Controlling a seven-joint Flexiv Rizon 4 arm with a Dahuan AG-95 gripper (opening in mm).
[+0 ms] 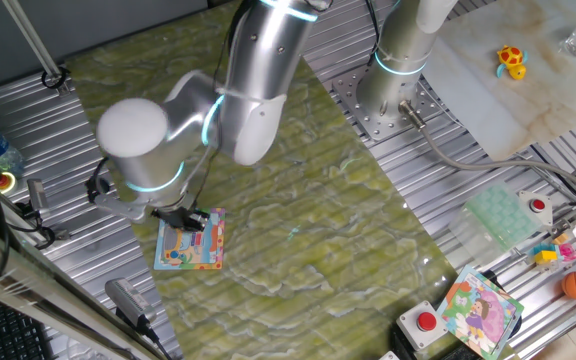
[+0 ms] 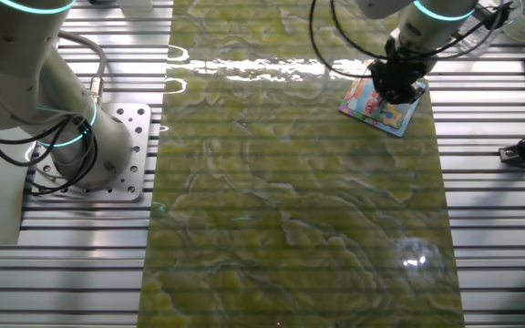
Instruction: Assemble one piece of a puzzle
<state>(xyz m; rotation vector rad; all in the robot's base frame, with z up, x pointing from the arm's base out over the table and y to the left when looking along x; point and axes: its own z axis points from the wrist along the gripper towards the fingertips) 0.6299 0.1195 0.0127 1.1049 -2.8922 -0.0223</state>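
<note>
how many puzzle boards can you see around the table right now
2. The puzzle lies on the green mat under the pincer; a purple-and-green board sits off the mat near a red button. Others may be hidden.

Ribbed metal table under a green-yellow marbled mat, glare streaks along its far edge.

Green mat beside the puzzle lies open.

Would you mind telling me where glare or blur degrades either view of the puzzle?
In the other fixed view, white glare streaks the green mat left of the puzzle, which the pincer partly hides. In one fixed view, the lighting is even, but the arm's pale elbow looks soft, and the pincer covers part of the puzzle's top edge.
</note>
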